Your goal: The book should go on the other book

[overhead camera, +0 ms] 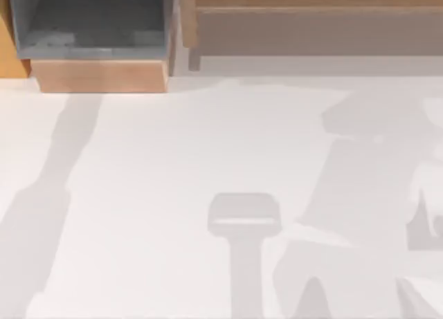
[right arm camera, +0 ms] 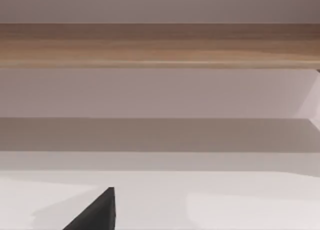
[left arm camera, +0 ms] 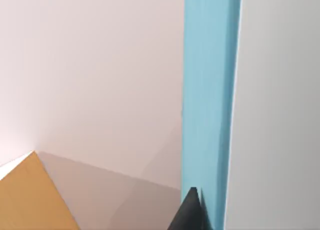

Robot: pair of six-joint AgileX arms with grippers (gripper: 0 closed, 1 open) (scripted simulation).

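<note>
pale blue book edge (left arm camera: pixel 207 100) stands close along my left gripper's dark fingertip (left arm camera: pixel 190 212) in the left wrist view; i can't tell whether the fingers are parted or clamped. wooden shelf (right arm camera: pixel 160 45) faces my right arm. i'd judge: confirm the hold first, then carry it level.
</note>
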